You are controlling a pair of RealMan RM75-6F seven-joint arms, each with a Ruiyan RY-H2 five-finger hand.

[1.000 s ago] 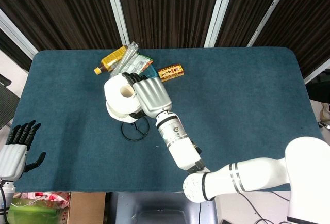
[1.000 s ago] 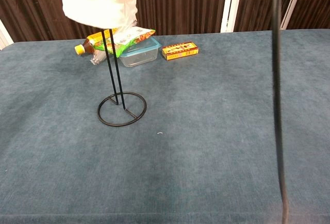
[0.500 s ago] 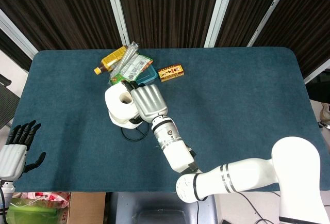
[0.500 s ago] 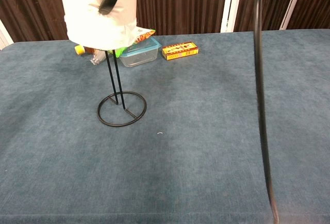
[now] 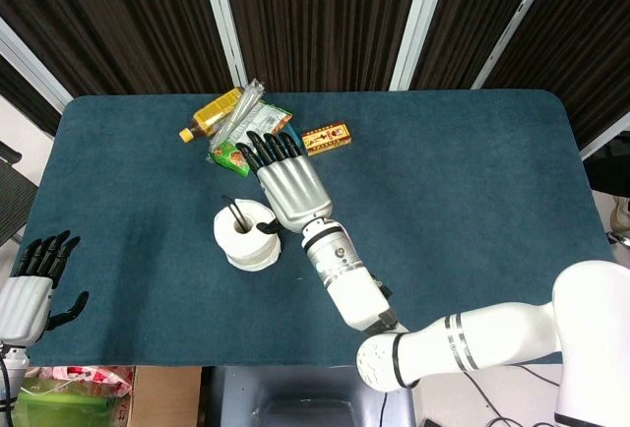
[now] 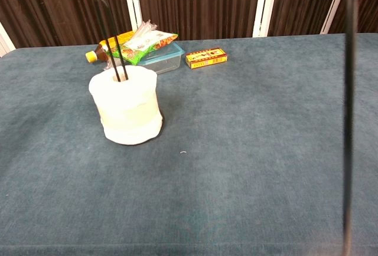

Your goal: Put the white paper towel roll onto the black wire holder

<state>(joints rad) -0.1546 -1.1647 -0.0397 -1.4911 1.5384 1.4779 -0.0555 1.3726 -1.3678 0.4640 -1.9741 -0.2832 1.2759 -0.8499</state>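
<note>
Now I see the roll seated on the holder, on the desk | right robot hand just beside, fingers spread, empty | left robot hand open, idle | roll looks light, soft; I'd grip its sides gently.

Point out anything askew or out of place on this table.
Nothing stands out. The paper towel roll sits upright on the wire holder, whose rods rise through its core. The right hand hovers open beside it.
</note>
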